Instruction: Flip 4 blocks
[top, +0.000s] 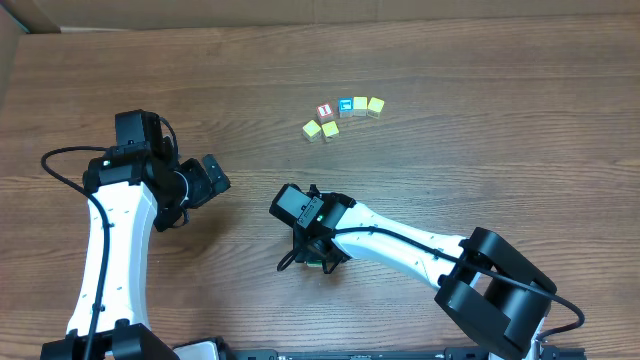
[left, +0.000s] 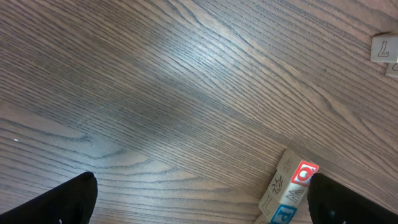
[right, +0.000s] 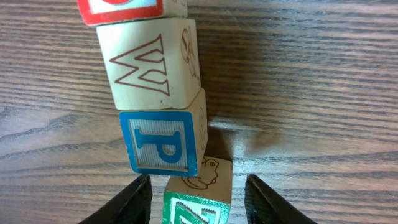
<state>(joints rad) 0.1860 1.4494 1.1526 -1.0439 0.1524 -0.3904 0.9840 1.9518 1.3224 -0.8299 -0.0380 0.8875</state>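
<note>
1. The right gripper (right: 198, 184) was partly open and straddled the green Z block (right: 196, 208). I could see a sliver of wood on each side of the block, so I'd call that no grip on it.
2. The row ran pretty much straight out ahead of that hand. Z sat between the fingers, with the blue P block (right: 158, 142) touching it just beyond. Then came the W block (right: 149, 62), and the red block (right: 121, 7) was farthest out.
3. So the row's long axis pointed away from the fingers, leaning a bit to one side.
4. The left gripper (left: 205, 200) was wide open and held nothing. The blocks lay off past one of its fingers, so the right arm was clearly the nearer one.
5. There was bare table (top: 480, 150) on both sides of the row, so plenty of room to tip a block sideways. The tight spot was P crowding Z's far corner, and my guess was that rolling Z forward would shove it.
6. The loose cubes (top: 345, 110) were close together, far ahead of both hands.
</note>
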